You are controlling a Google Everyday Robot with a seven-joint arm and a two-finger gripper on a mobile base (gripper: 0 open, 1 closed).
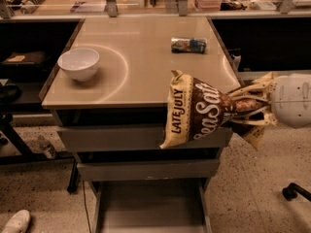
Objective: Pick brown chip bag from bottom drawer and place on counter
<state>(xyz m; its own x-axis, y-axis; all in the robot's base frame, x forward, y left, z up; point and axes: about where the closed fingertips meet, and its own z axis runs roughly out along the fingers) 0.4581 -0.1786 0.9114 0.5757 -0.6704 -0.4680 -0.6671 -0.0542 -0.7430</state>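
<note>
The brown chip bag (197, 111), dark brown with "LATE JULY" and "Sea Salt" lettering, hangs in the air in front of the counter's front right corner. My gripper (250, 107) comes in from the right on a white arm and is shut on the bag's right end, its tan fingers (253, 92) pinching the crumpled edge. The bag's top reaches well above the level of the counter (136, 57) edge. The bottom drawer (150, 208) stands pulled open below, its flat grey floor bare.
A white bowl (78, 63) sits on the counter's left side. A small blue-and-white packet (188, 44) lies at the counter's back right. Two taller grey drawer fronts (141, 137) are above the open drawer. A white shoe (14, 222) is on the floor at bottom left.
</note>
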